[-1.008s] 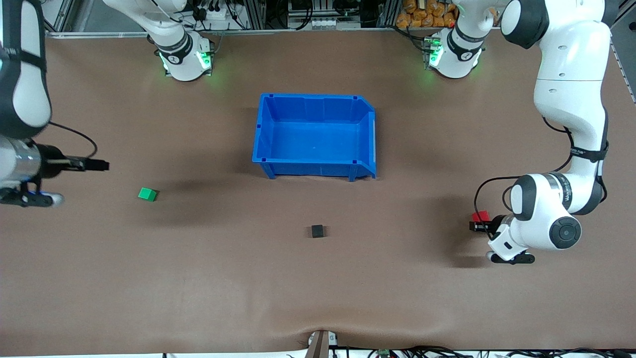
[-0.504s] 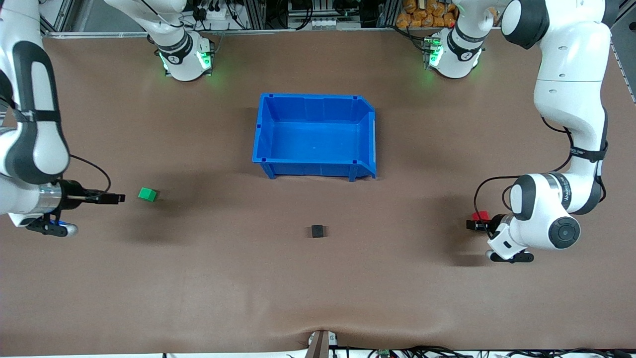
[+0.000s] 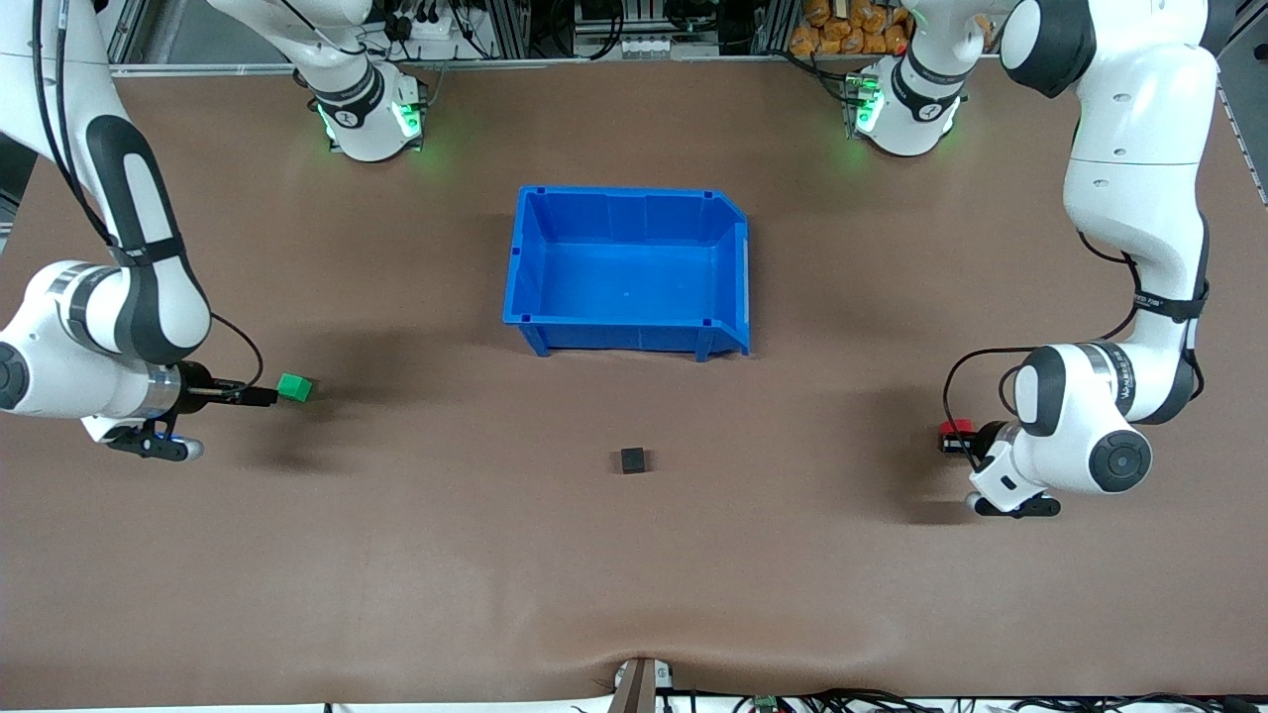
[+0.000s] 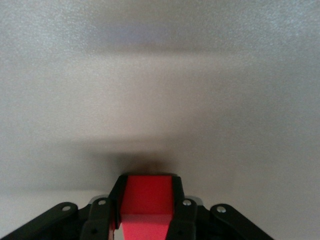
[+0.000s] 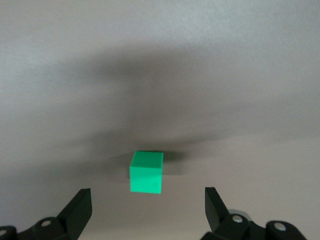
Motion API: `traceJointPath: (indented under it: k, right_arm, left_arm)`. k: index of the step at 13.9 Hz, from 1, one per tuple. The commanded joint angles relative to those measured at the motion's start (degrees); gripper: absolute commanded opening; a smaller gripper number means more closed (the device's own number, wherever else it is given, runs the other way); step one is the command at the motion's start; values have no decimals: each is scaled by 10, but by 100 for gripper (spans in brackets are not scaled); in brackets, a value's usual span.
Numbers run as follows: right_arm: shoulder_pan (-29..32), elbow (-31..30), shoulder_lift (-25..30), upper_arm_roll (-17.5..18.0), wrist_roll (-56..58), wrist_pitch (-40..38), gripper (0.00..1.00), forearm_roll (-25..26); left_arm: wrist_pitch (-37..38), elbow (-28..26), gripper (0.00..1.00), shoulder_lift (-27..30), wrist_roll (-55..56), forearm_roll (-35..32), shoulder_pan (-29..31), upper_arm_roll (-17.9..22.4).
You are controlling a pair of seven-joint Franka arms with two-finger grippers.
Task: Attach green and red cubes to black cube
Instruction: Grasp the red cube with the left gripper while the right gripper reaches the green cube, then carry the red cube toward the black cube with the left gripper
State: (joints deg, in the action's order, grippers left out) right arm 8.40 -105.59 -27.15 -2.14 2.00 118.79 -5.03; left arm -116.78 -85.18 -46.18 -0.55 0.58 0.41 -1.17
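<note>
Pinching red cube (image 4: 146,202), left gripper (image 3: 953,438) sits low; right gripper (image 5: 147,207), fingers spread, just short of green cube (image 5: 146,172); black cube (image 3: 633,459) lies between, well apart.

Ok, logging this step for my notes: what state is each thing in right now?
red cube: held between the left tool's fingers.
green cube: free on the table, right tool open beside it.
black cube: alone, nothing attached.
blue bin: upright, empty.
</note>
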Motion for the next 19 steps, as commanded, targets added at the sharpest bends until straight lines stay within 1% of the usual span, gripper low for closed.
traceJointPath:
  k: [1, 2, 4, 6, 8, 10, 14, 17, 19]
  right_arm:
    - [17, -57, 23, 6, 8, 55, 100, 9]
    - [18, -71, 23, 6, 12, 78, 100, 9]
    - [21, -93, 22, 6, 14, 107, 100, 9]
    - [28, -94, 14, 7, 14, 119, 100, 9]
    - [30, -94, 9, 7, 14, 124, 100, 9]
    - [30, -95, -3, 7, 13, 144, 100, 8]
    - [21, -100, -4, 8, -45, 144, 100, 5]
    - [11, -109, -4, 8, -45, 145, 100, 4]
    - [6, -110, -4, 10, -46, 145, 100, 0]
  left_arm:
    - [5, -2, 12, 8, 26, 16, -8, -1]
    - [5, -2, 10, 8, 44, 31, -14, -1]
    - [5, 4, 10, 7, 94, 65, -25, -3]
    - [5, 12, 10, 7, 152, 96, -44, -3]
    - [4, 15, 10, 6, 233, 122, -63, -3]
    - [4, 33, 10, 5, 326, 145, -88, -4]
    - [-7, 63, 10, -5, 508, 186, -128, -4]
    - [-67, 79, 10, -17, 620, 238, -150, -4]
    - [-111, 81, 10, -29, 681, 246, -175, -3]
